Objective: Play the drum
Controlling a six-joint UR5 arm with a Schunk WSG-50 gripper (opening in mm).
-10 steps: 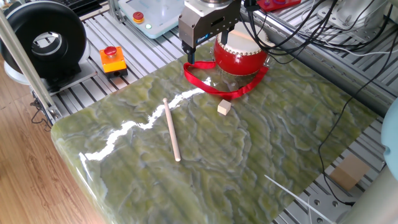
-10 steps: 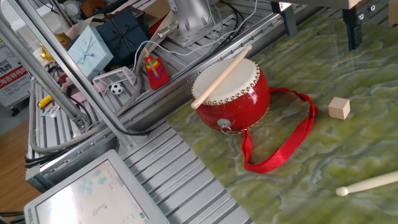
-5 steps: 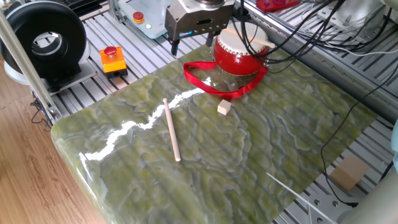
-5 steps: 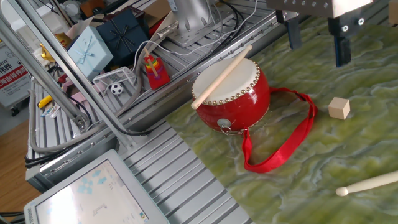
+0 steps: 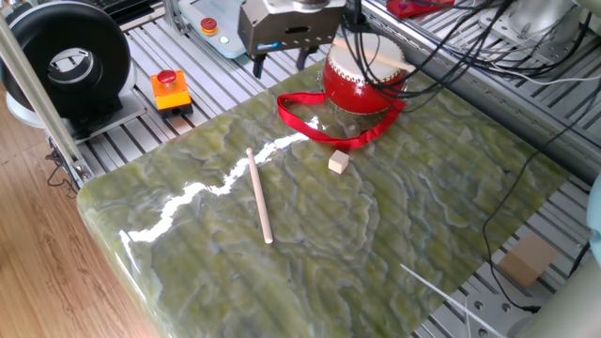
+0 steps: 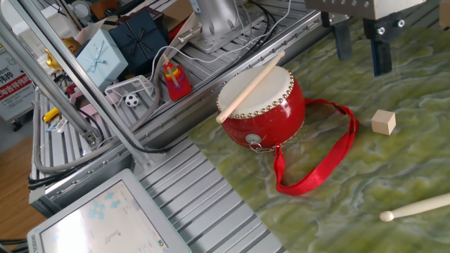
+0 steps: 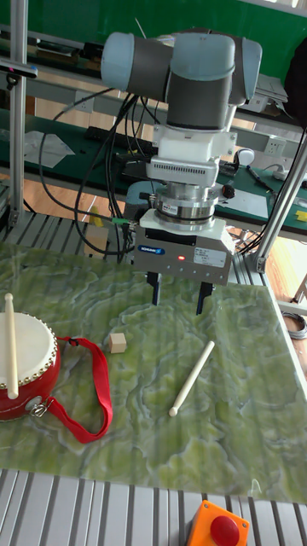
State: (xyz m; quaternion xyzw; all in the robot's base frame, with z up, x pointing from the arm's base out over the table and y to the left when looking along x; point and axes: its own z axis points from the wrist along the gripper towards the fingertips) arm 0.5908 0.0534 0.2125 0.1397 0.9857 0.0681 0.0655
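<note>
The drum [image 6: 266, 112] has a glossy red body and a cream top. It stands at the table's edge, and its red ribbon [image 6: 318, 163] trails over the green surface. One wooden stick [image 6: 250, 87] lies across the drum's skin. A second stick [image 5: 258, 195] lies loose on the table. My gripper [image 5: 280, 64] hangs open and empty above the table beside the drum [image 5: 362, 81], touching nothing. In the tall view my gripper [image 7: 178, 297] sits right of the drum [image 7: 26, 368], above the gap between the cube and the loose stick [image 7: 191, 378].
A small wooden cube [image 5: 338, 162] rests near the ribbon. An orange box with a red button [image 5: 169, 89] sits on the slatted frame beside the table. Black cables [image 5: 441, 47] run behind the drum. Gift boxes [image 6: 105, 53] and clutter lie beyond the table's edge.
My gripper has turned about its vertical axis and shifted sideways, away from the drum, starting to close. The drum, both sticks and the cube have not moved.
</note>
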